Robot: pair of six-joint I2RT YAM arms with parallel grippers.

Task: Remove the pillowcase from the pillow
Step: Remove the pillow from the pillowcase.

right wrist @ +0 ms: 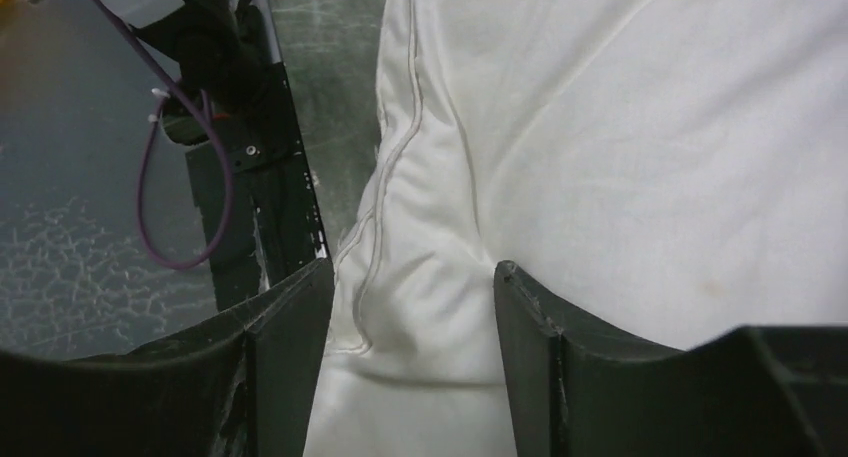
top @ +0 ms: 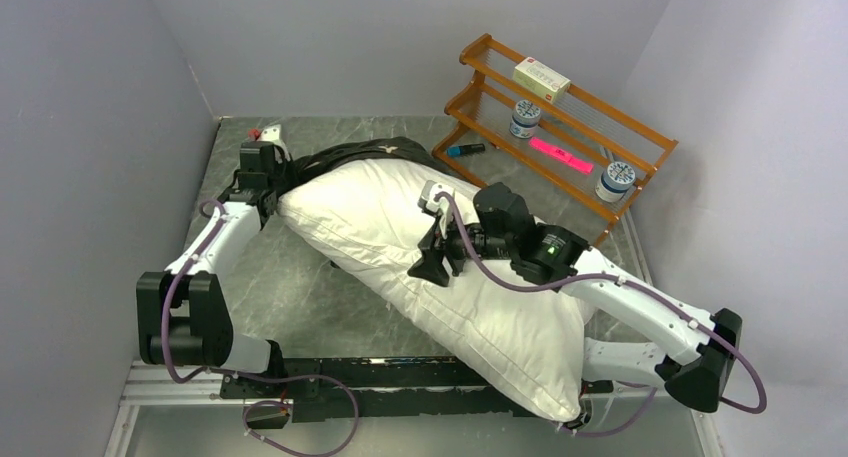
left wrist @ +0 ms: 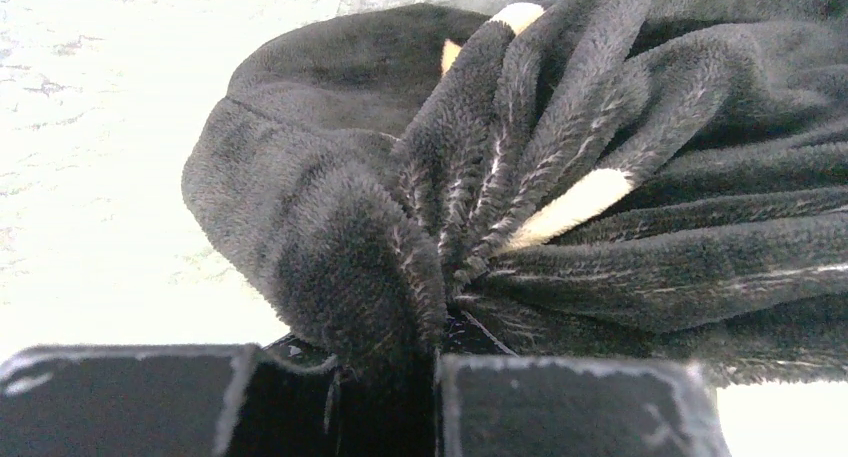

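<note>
- The left pincer is pinching a bunched fold of the black pillowcase.
- The right pincer is standing spread, straddling the stitched edge of the white pillow.

The top camera looks down from above and behind me. My left wrist camera sits close on the pillowcase; my right, close on the pillow. Overhead shares both.
</note>
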